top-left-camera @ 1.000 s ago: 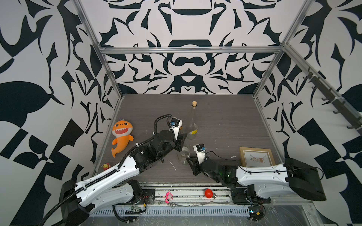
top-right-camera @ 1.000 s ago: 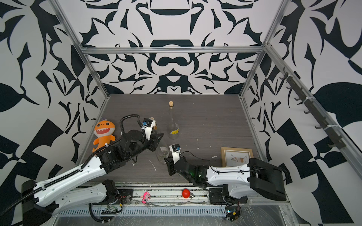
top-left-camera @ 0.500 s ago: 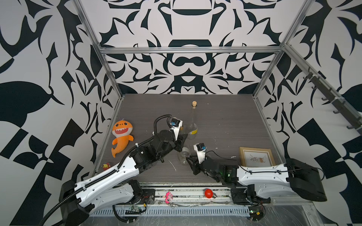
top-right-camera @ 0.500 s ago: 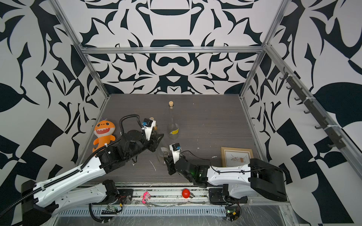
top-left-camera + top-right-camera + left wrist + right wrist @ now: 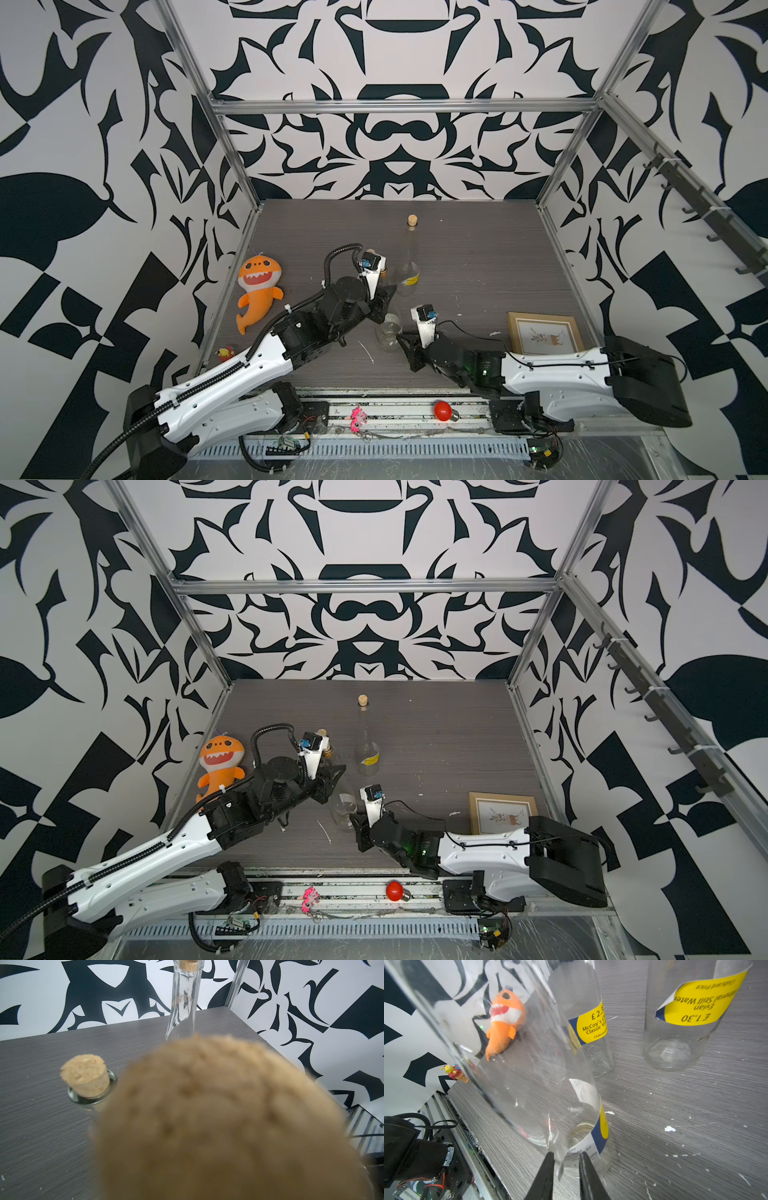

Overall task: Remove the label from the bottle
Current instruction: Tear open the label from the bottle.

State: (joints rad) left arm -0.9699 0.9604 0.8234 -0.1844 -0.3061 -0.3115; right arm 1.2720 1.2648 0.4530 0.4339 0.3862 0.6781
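One edge of the label (image 5: 591,1147) is found lifted from the nearest bottle (image 5: 519,1095), stood near the desk (image 5: 695,1126) front, and is straddled, unpinched, by the narrowly open right end effector (image 5: 565,1154); the rest is stuck, with the left end effector (image 5: 381,305) apparently clamped on the neck.

My left arm reaches forward and up from its base, the left gripper (image 5: 331,782) clamped on the bottle (image 5: 344,812). My right arm lies low, stretched toward the middle, the right gripper (image 5: 565,1157) pointing left, its jaws narrowly apart.
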